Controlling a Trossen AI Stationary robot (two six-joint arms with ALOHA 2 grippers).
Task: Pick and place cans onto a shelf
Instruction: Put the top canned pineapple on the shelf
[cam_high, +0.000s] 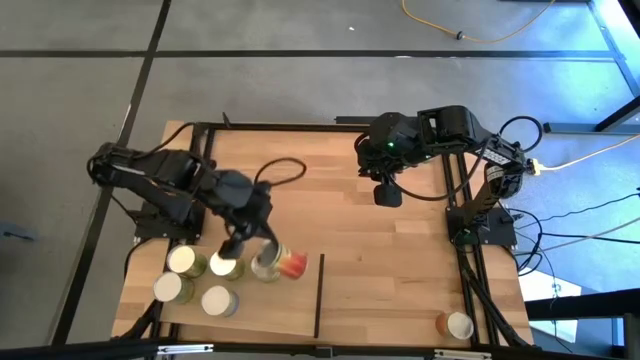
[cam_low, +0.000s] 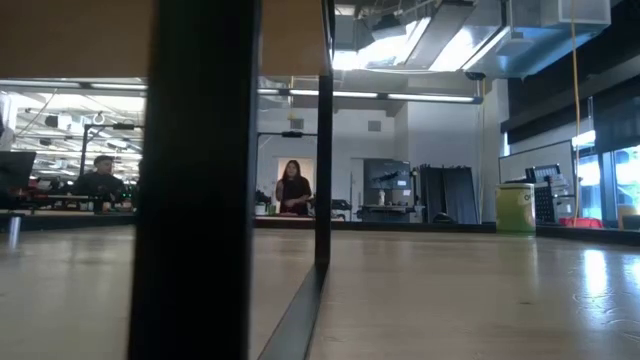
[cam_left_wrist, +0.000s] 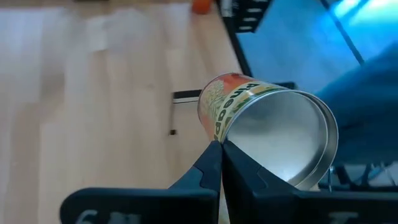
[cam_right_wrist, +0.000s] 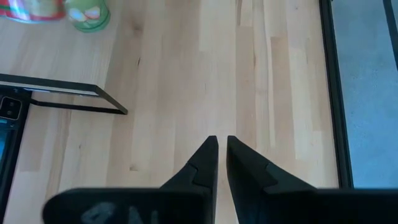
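My left gripper (cam_high: 256, 250) is shut on a can with a red and yellow label (cam_high: 283, 264), which is tipped over near the table's near edge. Its silvery hollow end (cam_left_wrist: 283, 140) faces the left wrist camera. Several upright cans with pale tops (cam_high: 186, 261) stand in a cluster to its left. One orange can (cam_high: 456, 325) stands at the near right corner. The shelf's thin dark divider (cam_high: 319, 296) runs to the near edge. My right gripper (cam_high: 388, 193) is shut and empty above the far right part of the table (cam_right_wrist: 222, 142). My left gripper pinches the can's rim (cam_left_wrist: 222, 138) at the edge of its hollow end. One finger (cam_left_wrist: 249, 171) lies on the inner side and the other (cam_left_wrist: 202, 168) on the outer side. The can is tilted, its labelled body (cam_left_wrist: 227, 99) pointing away from the fingers.
Black frame rails (cam_high: 455, 215) run along the table's edges. In the low view, dark upright posts (cam_low: 190, 200) stand close in front of the camera. The right wrist view shows a black frame piece (cam_right_wrist: 68, 99) and two cans (cam_right_wrist: 87, 14) far off. People show in the room behind.
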